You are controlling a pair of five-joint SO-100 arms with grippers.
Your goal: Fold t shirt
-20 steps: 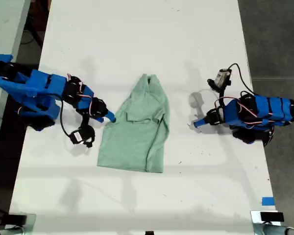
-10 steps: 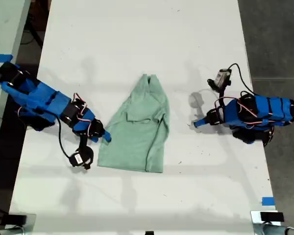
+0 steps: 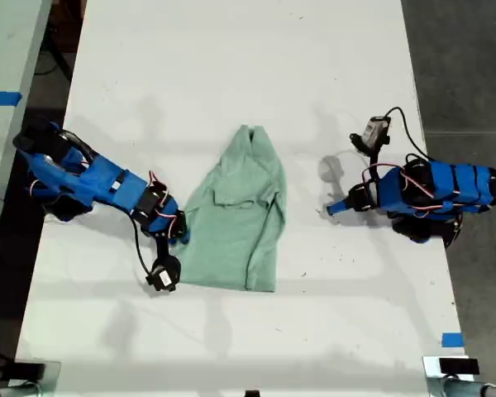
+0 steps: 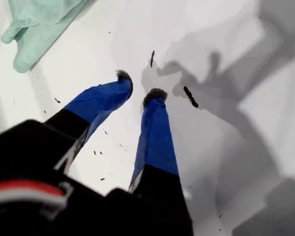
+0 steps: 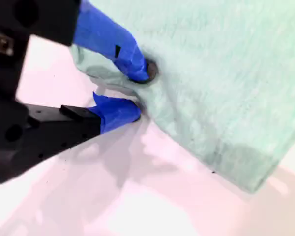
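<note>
My second hand (image 3: 180,237) has slid down the t shirt (image 3: 236,217) edge, pinching it at 9 o'clock. Shirt lies wrinkled, half-folded, mid-table (image 3: 231,66). My first hand (image 3: 331,208) stays narrowly open, empty.

The t shirt (image 3: 234,219) lies mid-table (image 3: 231,66), between two arms (one at each exterior-view side).
</note>
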